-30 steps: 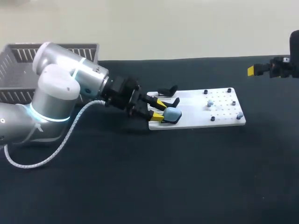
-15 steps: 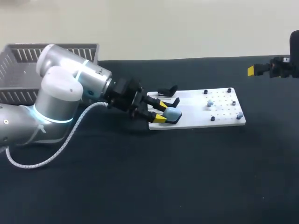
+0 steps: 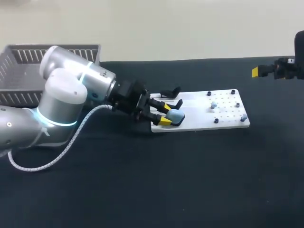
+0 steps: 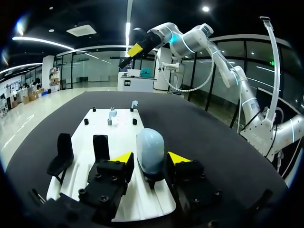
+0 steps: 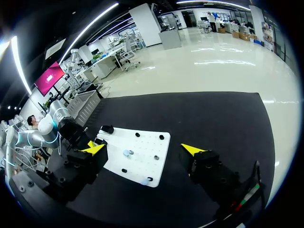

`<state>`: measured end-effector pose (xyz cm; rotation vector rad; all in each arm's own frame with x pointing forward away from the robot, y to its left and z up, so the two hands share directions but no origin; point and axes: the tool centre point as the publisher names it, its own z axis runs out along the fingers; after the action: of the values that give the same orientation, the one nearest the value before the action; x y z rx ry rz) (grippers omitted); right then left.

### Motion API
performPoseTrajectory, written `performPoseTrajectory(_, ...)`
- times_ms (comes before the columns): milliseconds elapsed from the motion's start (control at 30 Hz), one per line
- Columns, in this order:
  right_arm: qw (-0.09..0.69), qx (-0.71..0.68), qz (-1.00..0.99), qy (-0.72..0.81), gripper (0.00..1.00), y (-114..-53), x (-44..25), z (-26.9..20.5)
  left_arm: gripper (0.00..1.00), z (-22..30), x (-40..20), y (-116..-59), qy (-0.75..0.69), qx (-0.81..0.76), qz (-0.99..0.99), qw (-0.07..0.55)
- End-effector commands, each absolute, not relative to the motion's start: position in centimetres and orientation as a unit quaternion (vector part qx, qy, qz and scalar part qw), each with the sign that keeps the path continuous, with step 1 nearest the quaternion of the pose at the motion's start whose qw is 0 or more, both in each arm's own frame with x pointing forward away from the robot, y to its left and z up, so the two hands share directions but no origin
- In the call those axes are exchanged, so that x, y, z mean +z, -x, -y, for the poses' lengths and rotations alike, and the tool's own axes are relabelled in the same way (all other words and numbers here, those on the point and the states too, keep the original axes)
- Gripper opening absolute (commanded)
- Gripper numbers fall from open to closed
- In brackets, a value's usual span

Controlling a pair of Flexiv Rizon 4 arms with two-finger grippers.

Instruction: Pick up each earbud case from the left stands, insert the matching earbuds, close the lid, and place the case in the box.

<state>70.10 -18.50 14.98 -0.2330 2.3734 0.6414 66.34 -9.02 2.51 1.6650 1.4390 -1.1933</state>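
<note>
A light blue earbud case [image 3: 176, 115] stands closed on the nearest stand at the left end of the white board [image 3: 199, 122]. My left gripper [image 3: 166, 115] straddles it. In the left wrist view the case [image 4: 150, 147] sits between the yellow tips of the left gripper [image 4: 151, 158], with thin gaps on both sides, so the gripper is open. Small earbuds [image 3: 213, 105] sit on pegs at the board's right end. My right gripper [image 3: 259, 71] hangs open, high off the far right, well away from the board [image 5: 142, 142].
Two empty black stands [image 3: 171, 91] sit beside the case on the board. A grey slatted box [image 3: 19, 71] stands at the back left behind my left arm. The black tabletop extends in front of the board.
My left arm has slid a little to the right, bringing its fingers further along the case. The case and my right arm have not moved.
</note>
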Motion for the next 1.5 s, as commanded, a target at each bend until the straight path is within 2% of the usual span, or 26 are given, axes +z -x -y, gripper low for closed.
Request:
performPoseTrajectory(33, 0.33, 0.246, -0.907, 0.09, 1.0, -70.1, 15.0, 18.6, 0.5, 9.2, 2.4, -66.5, -0.632, -0.452, -0.545, 0.314)
performPoseTrajectory(467, 0.33, 0.246, -0.907, 0.09, 1.0, -70.1, 15.0, 18.6, 0.47, 9.8, 2.1, -66.7, -0.634, -0.454, -0.544, 0.31)
performPoseTrajectory(567, 0.33, 0.246, -0.907, 0.09, 1.0, -70.1, 15.0, 18.6, 0.28, 9.8, 2.1, -66.7, -0.635, -0.454, -0.543, 0.31)
performPoseTrajectory(700, 0.33, 0.246, -0.907, 0.09, 1.0, -70.1, 15.0, 18.6, 0.23, 9.8, 2.1, -66.7, -0.635, -0.452, -0.544, 0.311)
performPoseTrajectory(733, 0.33, 0.246, -0.907, 0.09, 1.0, -70.1, 15.0, 18.6, 0.17, 9.8, 2.1, -66.7, -0.635, -0.452, -0.544, 0.312)
performPoseTrajectory(767, 0.33, 0.246, -0.907, 0.09, 1.0, -70.1, 15.0, 18.6, 0.0, 9.7, 2.1, -66.6, -0.635, -0.451, -0.544, 0.312)
performPoseTrajectory(1000, 0.33, 0.246, -0.907, 0.09, 1.0, -70.1, 15.0, 18.6, 0.0, 9.2, 4.5, -65.3, -0.645, -0.44, -0.526, 0.336)
performPoseTrajectory(1300, 0.33, 0.246, -0.907, 0.09, 1.0, -70.1, 15.0, 18.6, 0.0, 7.0, 10.7, -63.5, -0.613, -0.453, -0.49, 0.422)
performPoseTrajectory(1500, 0.33, 0.246, -0.907, 0.09, 1.0, -70.1, 15.0, 18.6, 0.0, 6.4, 13.1, -63.3, -0.578, -0.481, -0.475, 0.458)
